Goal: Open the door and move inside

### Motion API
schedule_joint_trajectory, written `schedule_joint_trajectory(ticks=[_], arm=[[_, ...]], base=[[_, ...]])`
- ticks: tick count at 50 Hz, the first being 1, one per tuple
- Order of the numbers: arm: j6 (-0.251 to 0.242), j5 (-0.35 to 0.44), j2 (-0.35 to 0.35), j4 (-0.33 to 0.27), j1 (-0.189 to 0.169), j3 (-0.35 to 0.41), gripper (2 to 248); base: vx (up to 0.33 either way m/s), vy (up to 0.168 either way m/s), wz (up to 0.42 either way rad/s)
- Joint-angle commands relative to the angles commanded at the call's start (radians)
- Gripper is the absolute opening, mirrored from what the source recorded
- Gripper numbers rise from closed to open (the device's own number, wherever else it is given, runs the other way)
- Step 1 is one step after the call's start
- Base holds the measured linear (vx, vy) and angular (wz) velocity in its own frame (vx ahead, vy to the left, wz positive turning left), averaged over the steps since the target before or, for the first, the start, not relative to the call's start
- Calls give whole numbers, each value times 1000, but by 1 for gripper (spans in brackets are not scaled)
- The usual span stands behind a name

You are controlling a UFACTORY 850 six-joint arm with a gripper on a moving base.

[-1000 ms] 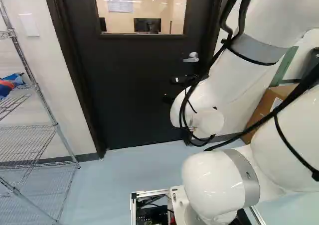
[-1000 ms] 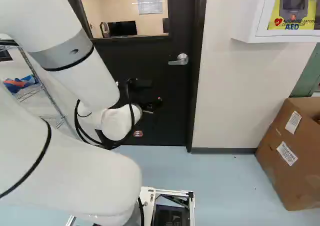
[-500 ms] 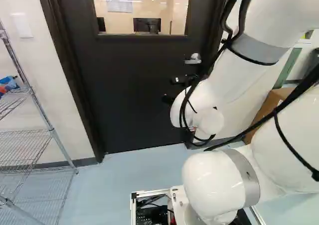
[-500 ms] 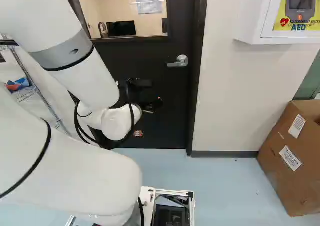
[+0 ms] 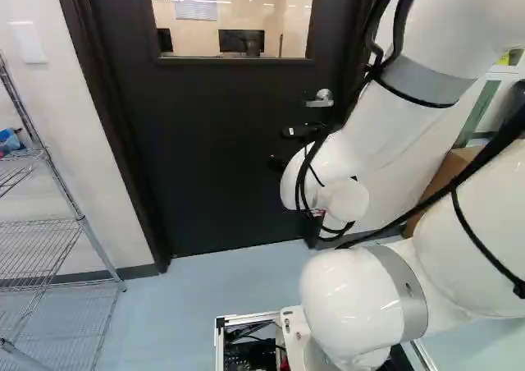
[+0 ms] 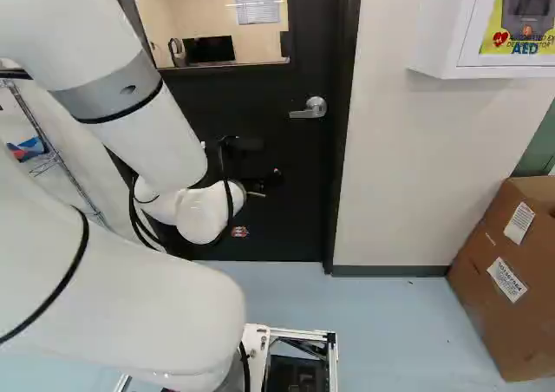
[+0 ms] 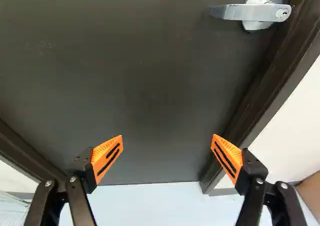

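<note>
You had the black gripper facing the closed black door with a glass window, its orange-padded fingers wide apart. The silver lever handle sat above and right of them.

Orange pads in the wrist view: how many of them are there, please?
2. One orange pad is on the side of the open claw nearer the door handle, the other orange pad on its far side. Neither is hidden.

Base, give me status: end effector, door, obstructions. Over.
End effector open, nothing between its fingers. Door shut, handle untouched. Nothing visible blocking the handle.
</note>
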Motion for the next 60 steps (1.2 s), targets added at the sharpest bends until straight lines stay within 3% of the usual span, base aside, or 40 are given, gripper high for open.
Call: schedule_joint_trajectory(ticks=[19, 60], arm=[[0, 0, -21, 0, -7, -25, 247], [0, 0, -69, 0, -71, -170, 247]], base=[[0, 0, 0], [0, 0, 0]])
